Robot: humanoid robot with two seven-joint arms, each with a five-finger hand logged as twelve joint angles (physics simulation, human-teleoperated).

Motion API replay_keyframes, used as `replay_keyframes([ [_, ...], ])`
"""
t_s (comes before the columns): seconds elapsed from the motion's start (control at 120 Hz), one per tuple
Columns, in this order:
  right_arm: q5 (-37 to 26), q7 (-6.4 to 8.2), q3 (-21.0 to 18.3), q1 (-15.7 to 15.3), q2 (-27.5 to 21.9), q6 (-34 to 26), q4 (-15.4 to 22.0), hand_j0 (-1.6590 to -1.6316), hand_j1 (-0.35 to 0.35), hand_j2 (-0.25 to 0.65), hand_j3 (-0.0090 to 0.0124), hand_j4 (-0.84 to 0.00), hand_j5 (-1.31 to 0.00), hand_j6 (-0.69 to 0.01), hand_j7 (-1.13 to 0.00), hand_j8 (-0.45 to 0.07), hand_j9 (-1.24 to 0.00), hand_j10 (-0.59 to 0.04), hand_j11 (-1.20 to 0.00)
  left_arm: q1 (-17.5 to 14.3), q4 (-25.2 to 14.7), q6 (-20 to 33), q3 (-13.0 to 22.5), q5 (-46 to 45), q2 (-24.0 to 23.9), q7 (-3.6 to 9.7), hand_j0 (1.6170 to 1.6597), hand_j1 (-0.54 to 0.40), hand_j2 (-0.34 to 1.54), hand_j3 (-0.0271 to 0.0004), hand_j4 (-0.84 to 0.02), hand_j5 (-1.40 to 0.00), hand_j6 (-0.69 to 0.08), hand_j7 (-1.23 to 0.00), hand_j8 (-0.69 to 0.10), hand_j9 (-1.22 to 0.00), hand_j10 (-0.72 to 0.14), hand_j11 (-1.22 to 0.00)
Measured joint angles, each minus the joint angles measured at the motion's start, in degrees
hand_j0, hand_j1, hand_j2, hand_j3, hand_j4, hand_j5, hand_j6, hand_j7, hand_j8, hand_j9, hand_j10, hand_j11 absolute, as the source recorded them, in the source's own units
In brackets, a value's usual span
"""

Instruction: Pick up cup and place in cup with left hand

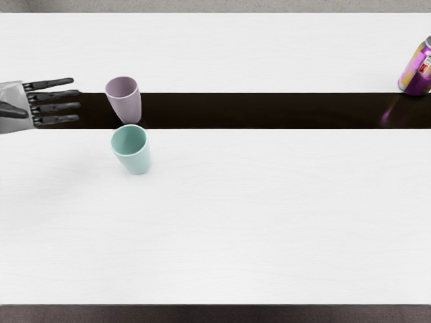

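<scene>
Teal cup (137, 159) by mauve cup (128, 104); left hand (40, 104), fingers apart; can (415, 74), label illegible.

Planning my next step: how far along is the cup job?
Nothing looks finished: the purple cup and green cup stand separately, neither inside the other. The left hand is open and empty, short of the purple cup. Remaining: grasp, lift and nest one cup in the other.
</scene>
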Motion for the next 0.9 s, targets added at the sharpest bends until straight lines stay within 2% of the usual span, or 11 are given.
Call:
replay_keyframes([
  [0.092,0.0,0.0,0.0,0.0,0.0,0.0,0.0,-1.6581,-0.349,0.0,0.0,0.0,0.0,0.001,0.0,0.001,0.0,0.0,0.0,-0.7,0.7,0.0,0.1,1.4,-0.3,0.0,1.6581,0.339,0.0,0.0,-0.003,-0.01,-0.002,-0.01,-0.002,-0.01,-0.004,-0.01],
  [0.233,0.1,0.0,0.0,-0.3,0.0,0.0,0.0,-1.6581,-0.349,0.0,0.0,0.0,0.0,0.001,0.0,0.001,0.0,0.0,0.0,-5.8,0.3,0.0,0.2,23.4,-0.9,0.0,1.6581,0.333,0.0,0.0,-0.008,-0.02,-0.008,-0.02,-0.008,-0.02,-0.009,-0.02],
  [0.267,0.1,0.0,0.0,-0.4,0.0,0.0,0.0,-1.6581,-0.349,0.0,0.0,0.0,0.0,0.001,0.0,0.001,0.0,0.0,0.0,-6.2,-2.0,0.0,0.2,29.4,-0.7,0.0,1.6581,0.329,0.0,0.0,-0.012,-0.02,-0.012,-0.02,-0.012,-0.02,-0.013,-0.02],
  [0.333,0.1,0.0,0.0,-0.4,0.0,0.0,0.0,-1.6581,-0.349,0.0,0.0,0.0,0.0,0.001,0.0,0.001,0.0,0.0,0.0,-6.6,-9.4,0.0,0.2,40.9,-0.4,0.0,1.6581,0.323,0.0,0.0,-0.019,-0.03,-0.019,-0.03,-0.019,-0.03,-0.02,-0.03],
  [0.383,0.1,0.0,0.0,-0.4,0.0,0.0,0.0,-1.6581,-0.349,0.0,0.0,0.0,0.0,0.001,0.0,0.001,0.0,0.0,0.0,-9.0,-13.4,0.0,0.2,48.4,-1.1,0.0,1.6581,0.319,0.0,0.0,-0.025,-0.03,-0.024,-0.03,-0.025,-0.03,-0.025,-0.03],
  [0.475,0.1,0.0,0.0,-0.4,0.0,0.0,0.0,-1.6581,-0.349,0.0,0.0,0.0,0.0,0.001,0.0,0.0,0.0,0.0,0.0,-12.7,-17.5,0.6,0.4,60.4,-6.6,0.0,1.6581,0.313,0.01,0.0,-0.031,-0.04,-0.031,-0.04,-0.031,-0.04,-0.031,-0.04],
  [0.533,0.1,0.0,0.0,-0.4,0.0,0.0,0.0,-1.6581,-0.349,0.0,0.0,0.0,0.0,0.001,0.0,0.001,0.0,0.0,0.0,-12.6,-18.8,2.9,0.5,67.8,-10.8,0.0,1.6581,0.307,0.01,0.0,-0.036,-0.05,-0.037,-0.05,-0.037,-0.05,-0.036,-0.05],
  [0.6,0.1,0.0,-0.1,-0.4,0.0,0.0,0.0,-1.6581,-0.349,0.0,0.0,0.0,0.0,0.001,0.0,0.001,0.0,0.0,0.0,-12.6,-19.6,5.4,0.6,73.2,-11.5,0.0,1.658,0.272,0.01,0.0,-0.067,-0.08,-0.068,-0.08,-0.068,-0.08,-0.067,-0.08],
  [0.725,0.1,0.0,-0.1,-0.4,0.0,0.0,0.0,-1.6581,-0.349,0.0,0.0,0.0,0.0,0.001,0.0,0.001,0.0,0.0,0.0,-12.4,-20.1,9.8,0.8,77.5,-13.8,0.0,1.658,0.189,0.03,0.0,-0.137,-0.18,-0.138,-0.17,-0.138,-0.17,-0.137,-0.17],
  [0.792,0.1,0.0,0.0,-0.4,0.0,0.0,0.0,-1.6581,-0.349,0.0,0.0,0.0,0.0,0.001,0.0,0.0,0.0,0.0,0.0,-10.7,-20.2,13.1,0.9,81.0,-16.7,0.0,1.658,0.154,0.03,0.0,-0.167,-0.21,-0.167,-0.21,-0.167,-0.21,-0.166,-0.21],
  [0.9,0.1,0.0,0.0,-0.4,0.0,0.0,0.0,-1.6581,-0.349,0.0,0.0,0.0,0.0,0.001,0.0,0.0,0.0,0.0,0.0,-9.9,-20.3,18.0,1.0,85.8,-17.5,0.0,1.658,0.117,0.04,0.0,-0.198,-0.25,-0.199,-0.25,-0.199,-0.25,-0.198,-0.25],
])
